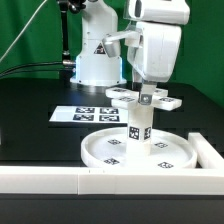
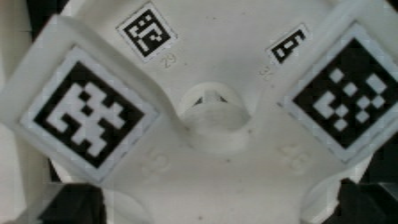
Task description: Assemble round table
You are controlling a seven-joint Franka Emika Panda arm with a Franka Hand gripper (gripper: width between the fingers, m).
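Note:
The round disc [image 1: 170, 152] lies rim up on the black table at the front. The short thick post [image 1: 138, 127] stands upright at its middle. The flat cross-shaped piece [image 1: 122, 96] sits level on top of the post. My gripper [image 1: 146, 94] comes straight down on it and is open at the cross-shaped piece. In the wrist view the cross-shaped piece [image 2: 214, 150] fills the frame, with two large tags and the post showing between two arms. The dark fingers [image 2: 63, 205] are at its two sides, with my gripper [image 2: 214, 208] around it.
The marker board [image 1: 85, 114] lies flat behind the disc toward the exterior view's left. A long white border wall [image 1: 50, 181] runs along the front and turns back on the right [image 1: 210, 150]. The arm's white base [image 1: 97, 62] stands at the back.

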